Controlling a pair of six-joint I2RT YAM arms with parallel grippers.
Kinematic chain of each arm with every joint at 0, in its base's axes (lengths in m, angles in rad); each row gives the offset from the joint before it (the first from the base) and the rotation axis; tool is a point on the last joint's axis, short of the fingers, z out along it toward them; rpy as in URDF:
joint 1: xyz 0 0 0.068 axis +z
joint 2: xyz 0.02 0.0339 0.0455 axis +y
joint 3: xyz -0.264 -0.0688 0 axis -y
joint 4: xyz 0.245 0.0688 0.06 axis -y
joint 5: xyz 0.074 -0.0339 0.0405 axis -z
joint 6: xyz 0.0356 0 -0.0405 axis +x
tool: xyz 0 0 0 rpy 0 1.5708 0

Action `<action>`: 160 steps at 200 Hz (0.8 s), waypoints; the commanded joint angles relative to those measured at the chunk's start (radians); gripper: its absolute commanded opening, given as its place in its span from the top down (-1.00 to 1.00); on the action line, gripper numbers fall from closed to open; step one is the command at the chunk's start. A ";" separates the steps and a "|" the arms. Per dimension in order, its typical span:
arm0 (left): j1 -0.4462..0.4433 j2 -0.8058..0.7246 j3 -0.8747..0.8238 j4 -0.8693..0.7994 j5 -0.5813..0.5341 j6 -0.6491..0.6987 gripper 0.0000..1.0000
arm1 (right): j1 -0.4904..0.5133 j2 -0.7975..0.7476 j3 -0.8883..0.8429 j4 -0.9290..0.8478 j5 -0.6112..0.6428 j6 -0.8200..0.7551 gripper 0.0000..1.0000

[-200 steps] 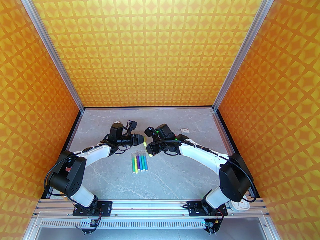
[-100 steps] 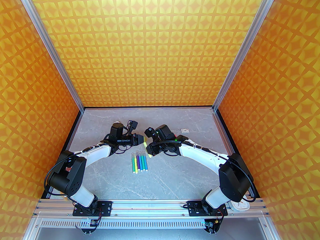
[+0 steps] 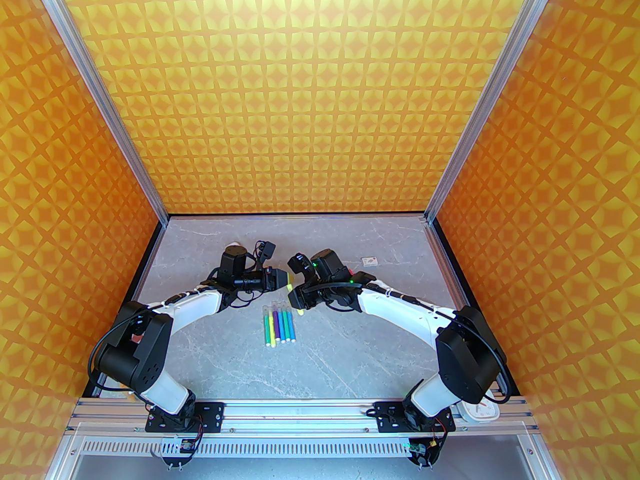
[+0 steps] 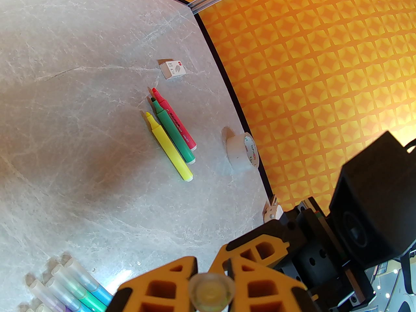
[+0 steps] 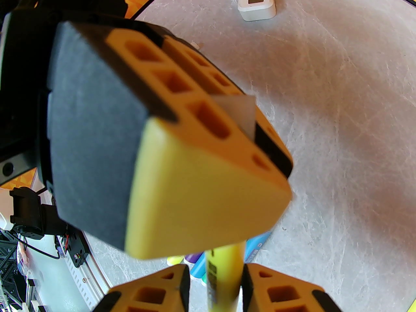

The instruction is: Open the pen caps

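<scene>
**Top external view.** The two arms meet over the far middle of the table [image 3: 350, 358]. The left tool [image 3: 289, 280] and the right tool [image 3: 298, 304] stand tip to tip, just beyond a row of capped pens [image 3: 280, 325] that lies side by side on the table.

**Left wrist view.** The left tool is pressed together on a translucent pen cap [image 4: 211, 292], seen end-on between its orange fingers. The capped pens lie at lower left. Farther off are three uncapped broad markers [image 4: 172, 138], a tape roll [image 4: 242, 151] and a small white box [image 4: 173, 69], none of them involved.

**Right wrist view.** The barrel of a yellow pen [image 5: 226, 271] rises between the right tool's fingers toward the left tool, which hides its far end. The jaws stand slightly parted, one finger against the barrel and a gap at the other. A firm grip cannot be confirmed.

**Step in hand.** The step appears to be the uncapping of the yellow pen by a pull between the two tools. Whether cap and barrel have separated is hidden. The next move probably calls for setting both pieces down clear of the row. A fresh capped pen would then be taken by its barrel, leaving the cap end free for the other tool.
</scene>
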 commanded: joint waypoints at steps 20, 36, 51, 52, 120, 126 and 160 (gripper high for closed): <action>-0.002 -0.042 0.006 0.057 0.002 -0.040 1.00 | -0.004 0.019 -0.024 0.019 -0.023 -0.006 0.38; -0.002 -0.043 0.006 0.070 0.002 -0.047 1.00 | -0.004 0.017 -0.028 0.018 -0.023 -0.006 0.47; -0.002 -0.042 0.006 0.070 0.002 -0.048 1.00 | -0.002 0.013 -0.032 0.017 -0.024 -0.007 0.59; -0.002 -0.042 0.006 0.071 0.002 -0.048 1.00 | -0.002 0.012 -0.031 0.016 -0.023 -0.008 0.60; 0.005 -0.012 0.011 0.106 -0.015 -0.076 1.00 | -0.003 -0.028 -0.065 -0.024 -0.013 -0.020 0.90; 0.008 -0.010 0.012 0.109 -0.022 -0.081 1.00 | -0.003 -0.031 -0.073 -0.027 -0.011 -0.022 0.92; 0.017 -0.008 0.026 0.071 -0.077 -0.084 1.00 | -0.004 -0.066 -0.121 -0.054 -0.015 -0.035 1.00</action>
